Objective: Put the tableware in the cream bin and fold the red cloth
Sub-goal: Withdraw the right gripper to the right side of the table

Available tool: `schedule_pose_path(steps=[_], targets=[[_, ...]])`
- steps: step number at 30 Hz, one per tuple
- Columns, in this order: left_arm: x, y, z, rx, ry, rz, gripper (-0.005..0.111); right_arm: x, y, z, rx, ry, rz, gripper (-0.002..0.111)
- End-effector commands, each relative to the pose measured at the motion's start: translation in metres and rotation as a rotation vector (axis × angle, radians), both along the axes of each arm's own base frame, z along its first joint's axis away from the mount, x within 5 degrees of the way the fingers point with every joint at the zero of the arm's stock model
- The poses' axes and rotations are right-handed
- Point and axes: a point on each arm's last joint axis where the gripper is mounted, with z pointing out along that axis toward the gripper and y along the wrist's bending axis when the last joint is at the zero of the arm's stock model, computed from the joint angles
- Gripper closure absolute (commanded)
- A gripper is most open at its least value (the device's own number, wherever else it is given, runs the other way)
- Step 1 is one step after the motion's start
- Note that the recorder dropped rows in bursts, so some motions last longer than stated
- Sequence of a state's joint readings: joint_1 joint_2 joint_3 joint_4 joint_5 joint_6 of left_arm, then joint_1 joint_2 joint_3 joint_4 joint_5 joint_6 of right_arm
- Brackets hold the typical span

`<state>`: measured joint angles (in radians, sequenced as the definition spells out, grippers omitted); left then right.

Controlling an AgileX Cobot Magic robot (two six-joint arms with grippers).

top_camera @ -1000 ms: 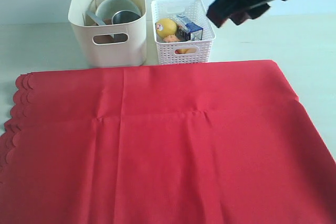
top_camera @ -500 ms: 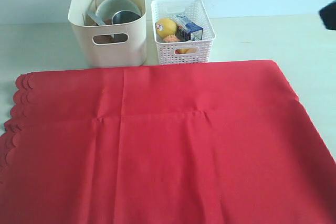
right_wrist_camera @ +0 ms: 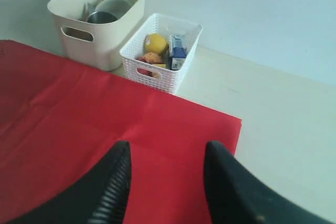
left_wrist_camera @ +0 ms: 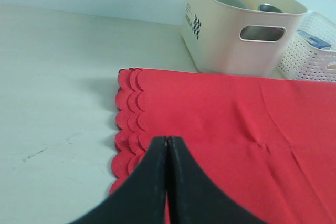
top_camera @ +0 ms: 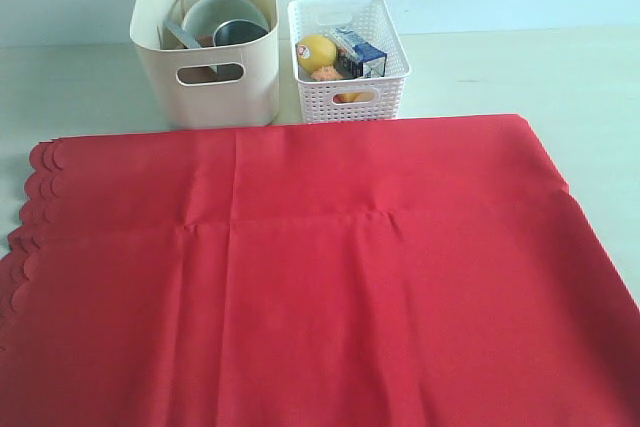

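Observation:
The red cloth point(top_camera: 330, 267) lies flat over most of the table, its scalloped edge point(top_camera: 30, 207) in stacked layers at the left. The cream bin point(top_camera: 250, 82) stands behind it at the back left, with a pale bowl point(top_camera: 212, 13) and a steel cup point(top_camera: 240, 33) inside. Neither gripper shows in the exterior view. My left gripper point(left_wrist_camera: 167, 140) is shut with nothing in it, over the cloth point(left_wrist_camera: 236, 114) near the scalloped edge. My right gripper point(right_wrist_camera: 168, 148) is open and empty above the cloth point(right_wrist_camera: 105, 103), well short of its far right corner point(right_wrist_camera: 236, 124).
A white lattice basket point(top_camera: 350, 99) stands right of the cream bin, holding a lemon point(top_camera: 316, 50) and a milk carton point(top_camera: 362, 55). Bare pale table point(top_camera: 560, 77) lies to the right of the basket and beyond the cloth's left edge point(left_wrist_camera: 52, 103).
The right arm, seen at the top right of the exterior view a second ago, has moved off to the right and out of that view. The cloth and both containers are unchanged.

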<state>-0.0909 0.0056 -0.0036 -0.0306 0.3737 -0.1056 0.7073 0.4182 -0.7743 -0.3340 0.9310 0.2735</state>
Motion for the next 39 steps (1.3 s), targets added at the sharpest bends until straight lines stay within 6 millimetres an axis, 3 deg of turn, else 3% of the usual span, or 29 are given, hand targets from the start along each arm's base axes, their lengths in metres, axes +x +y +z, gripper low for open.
schedule_pose_path(steps=[1, 7, 22, 30, 34, 39], targets=[[0.0, 0.0, 0.0, -0.01, -0.01, 0.001, 0.107, -0.005, 0.0, -0.006, 0.049, -0.001, 0.017, 0.065], [0.0, 0.0, 0.0, -0.01, -0.01, 0.001, 0.107, -0.002, 0.004, -0.014, 0.059, 0.002, 0.035, 0.065], [0.0, 0.0, 0.0, -0.01, -0.01, 0.001, 0.107, -0.006, 0.015, -0.01, 0.206, 0.023, 0.107, 0.065], [0.0, 0.0, 0.0, -0.01, -0.001, 0.0, 0.107, -0.001, 0.019, -0.009, 0.177, 0.003, 0.126, 0.065], [0.005, -0.001, 0.018, -0.008, 0.018, -0.002, 0.107, 0.008, 0.027, -0.014, 0.15, 0.057, 0.116, 0.065], [0.018, -0.002, 0.055, -0.007, 0.032, -0.002, 0.107, 0.02, 0.037, -0.022, 0.089, 0.142, 0.103, 0.065]])
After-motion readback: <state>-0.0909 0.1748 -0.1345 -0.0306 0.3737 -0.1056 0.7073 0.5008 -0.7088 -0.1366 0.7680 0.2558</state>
